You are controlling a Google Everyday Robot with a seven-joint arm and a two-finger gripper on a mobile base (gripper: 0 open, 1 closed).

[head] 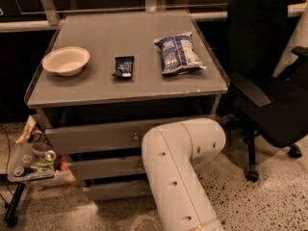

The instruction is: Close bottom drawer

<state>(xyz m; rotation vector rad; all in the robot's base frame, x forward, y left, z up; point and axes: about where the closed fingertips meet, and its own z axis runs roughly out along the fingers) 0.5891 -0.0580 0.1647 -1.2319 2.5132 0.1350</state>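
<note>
The bottom drawer [115,189] is the lowest grey panel of the cabinet, with a plain flat front, and it stands a little out from the frame. Above it are two grey drawers with small round knobs [135,137]. My white arm [178,172] bends in front of the right half of the drawers and hides that side of the bottom drawer. My gripper is out of view, hidden behind or below the arm.
On the cabinet top [96,88] lie a beige bowl [65,60], a dark snack bar [123,66] and a blue chip bag [178,53]. A black office chair [269,81] stands at the right. A small cluttered stand [33,165] stands at the left.
</note>
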